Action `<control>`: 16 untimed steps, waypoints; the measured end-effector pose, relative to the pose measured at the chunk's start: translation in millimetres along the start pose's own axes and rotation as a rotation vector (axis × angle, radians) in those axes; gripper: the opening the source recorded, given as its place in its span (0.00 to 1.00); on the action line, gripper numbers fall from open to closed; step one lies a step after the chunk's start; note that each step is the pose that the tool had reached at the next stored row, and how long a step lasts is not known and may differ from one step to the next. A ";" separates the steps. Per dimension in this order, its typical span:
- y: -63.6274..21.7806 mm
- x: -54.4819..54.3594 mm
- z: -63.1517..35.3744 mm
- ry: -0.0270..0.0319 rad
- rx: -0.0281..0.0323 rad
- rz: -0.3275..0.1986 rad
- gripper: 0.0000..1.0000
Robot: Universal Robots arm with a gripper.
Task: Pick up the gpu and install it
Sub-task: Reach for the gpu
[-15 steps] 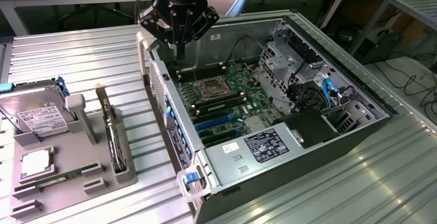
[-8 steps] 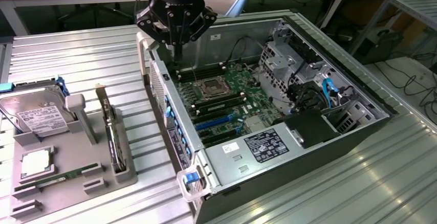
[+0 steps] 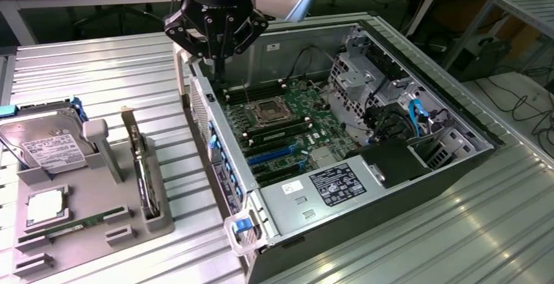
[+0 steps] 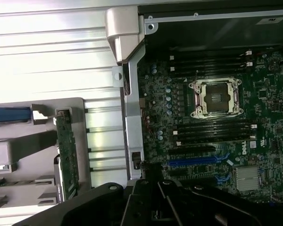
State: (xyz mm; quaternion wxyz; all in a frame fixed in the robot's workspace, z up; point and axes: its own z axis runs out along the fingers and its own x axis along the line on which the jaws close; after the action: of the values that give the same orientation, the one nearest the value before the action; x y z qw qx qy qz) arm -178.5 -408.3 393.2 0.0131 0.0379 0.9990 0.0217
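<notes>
Gpu (image 3: 141,164) well apart from pincer (image 3: 215,54).

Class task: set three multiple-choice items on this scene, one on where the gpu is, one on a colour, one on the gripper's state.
1. Where is the gpu?
A plugged into the computer; B on edge in the grey holder; C in the gripper
2. The long expansion slots are:
A red; B yellow; C blue
3. The gripper is:
A shut; B wide open; C shut on the hard drive

Key: 1 B, it stands in the holder beside the case. 2 C, they show blue against the green board. 3 A, its fingers meet above the case edge.
</notes>
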 end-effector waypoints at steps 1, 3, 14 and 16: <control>-0.2 1.0 0.0 0.0000 0.0000 0.000 0.11; -0.9 3.9 -0.2 0.0001 0.0001 0.000 0.11; -4.2 17.1 -0.5 0.0000 0.0000 0.000 0.11; -4.8 19.0 -0.6 0.0000 0.0000 0.000 0.11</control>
State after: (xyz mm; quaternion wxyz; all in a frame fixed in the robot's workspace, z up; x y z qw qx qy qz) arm -197.8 -411.7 393.2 0.0131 0.0379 0.9990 0.0217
